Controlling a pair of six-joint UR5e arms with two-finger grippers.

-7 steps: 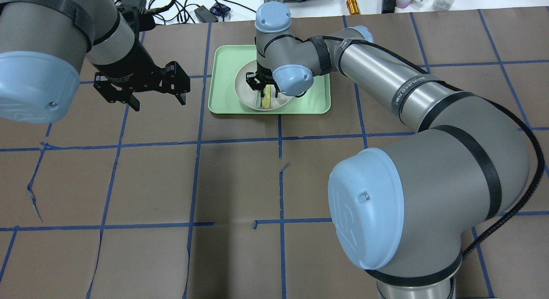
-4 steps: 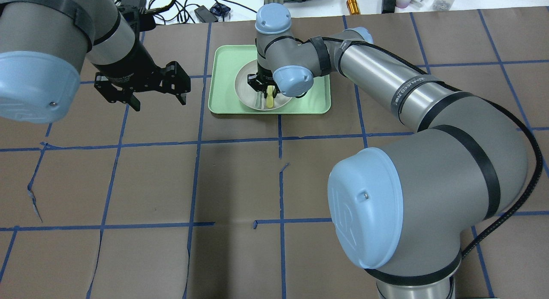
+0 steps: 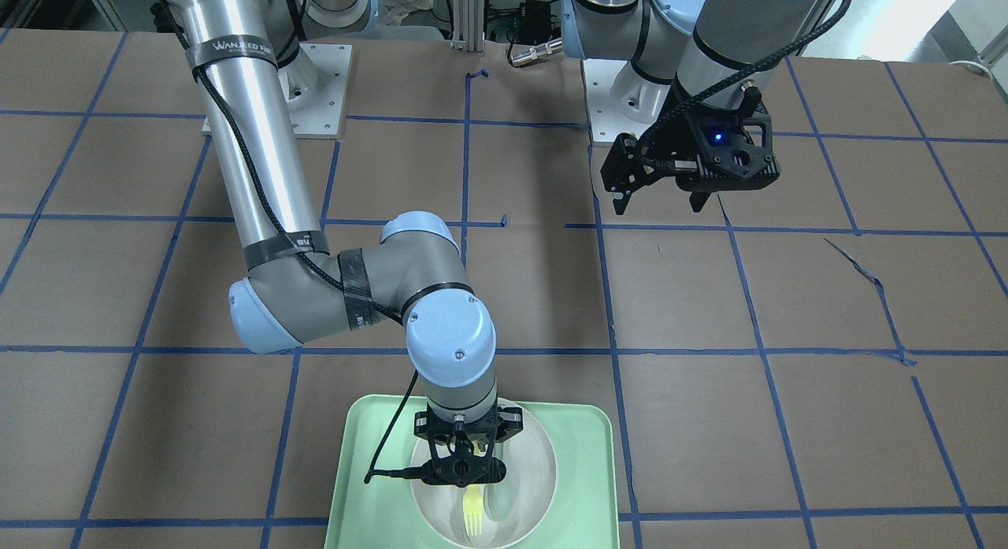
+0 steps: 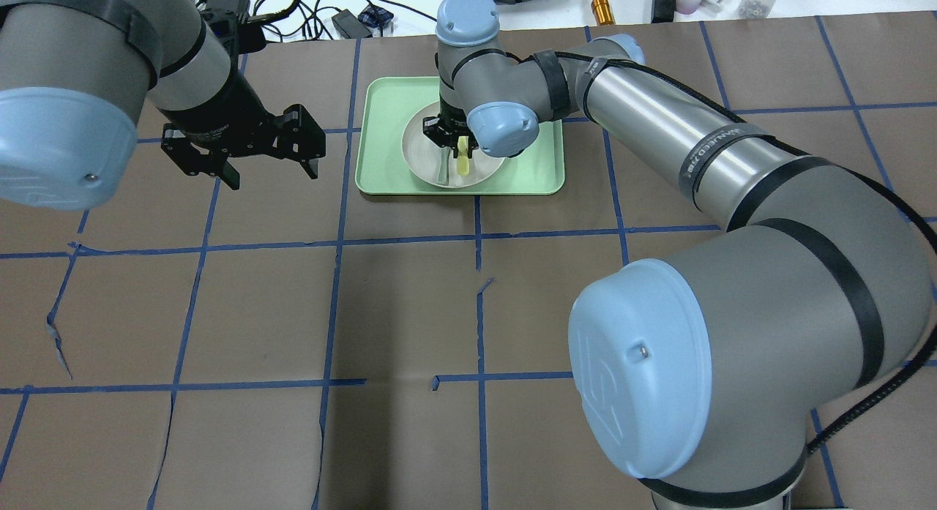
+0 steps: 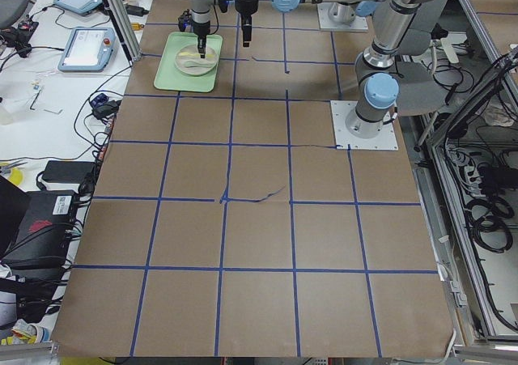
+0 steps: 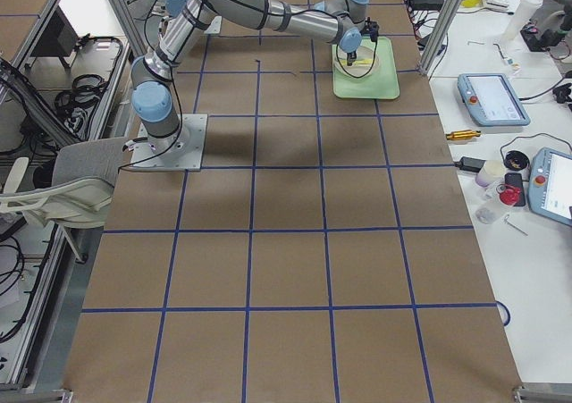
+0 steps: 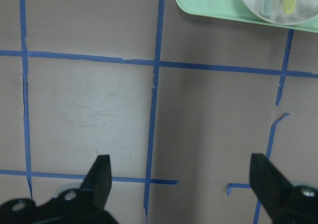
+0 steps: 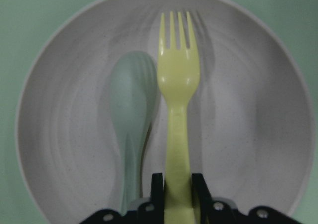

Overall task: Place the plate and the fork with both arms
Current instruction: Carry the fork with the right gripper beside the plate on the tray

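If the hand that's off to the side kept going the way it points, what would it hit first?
Most likely the brown table covering: the open left hand points down at a bare patch crossed by blue tape lines, with the green tray off to one side.

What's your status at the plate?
Right gripper shut on fork handle, over plate. Left gripper open, empty, off the tray. Spoon lies close beside fork.
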